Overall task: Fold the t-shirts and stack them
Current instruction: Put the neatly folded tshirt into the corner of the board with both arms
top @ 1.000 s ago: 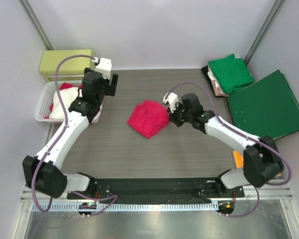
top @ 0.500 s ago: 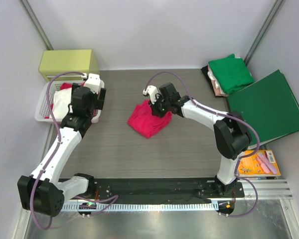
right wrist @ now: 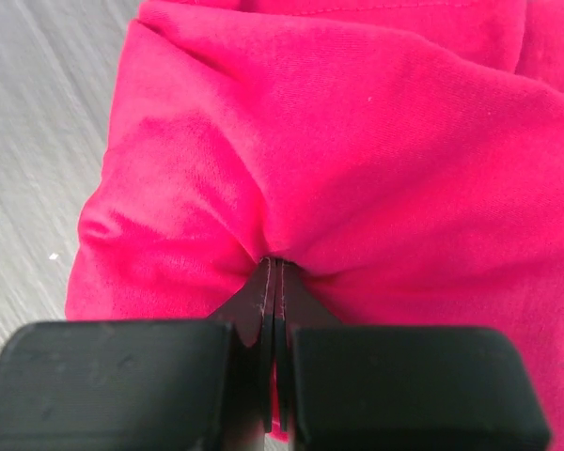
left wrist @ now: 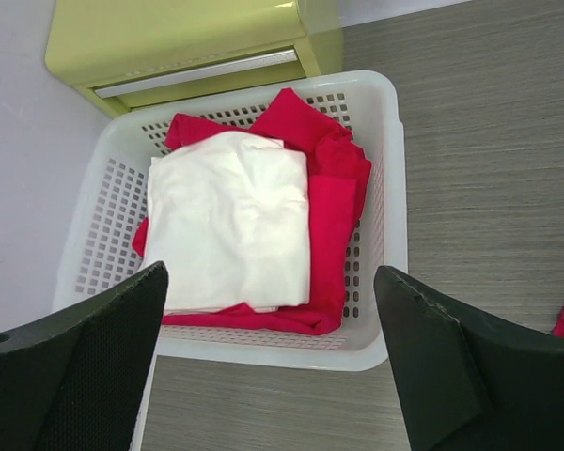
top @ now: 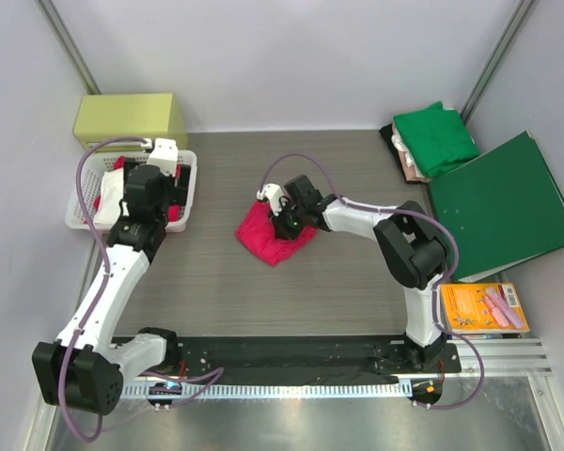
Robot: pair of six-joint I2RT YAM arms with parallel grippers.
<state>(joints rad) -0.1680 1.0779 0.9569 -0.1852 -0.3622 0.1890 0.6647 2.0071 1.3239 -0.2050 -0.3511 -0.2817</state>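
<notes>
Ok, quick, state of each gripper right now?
Left gripper: open, holding nothing, above the basket.
Right gripper: closed, pinching the pinkish-red t-shirt.

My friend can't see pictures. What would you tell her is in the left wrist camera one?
A white basket holds a folded cream-white cloth lying on a red shirt. The left hand hangs above it, its two black fingers wide apart, and a yellow-green box stands behind the basket.

Two red t-shirts [top: 263, 242], one green t-shirt [top: 437, 136], one white t-shirt [left wrist: 230, 221], one basket [left wrist: 263, 346], one folder [top: 503, 202].
</notes>
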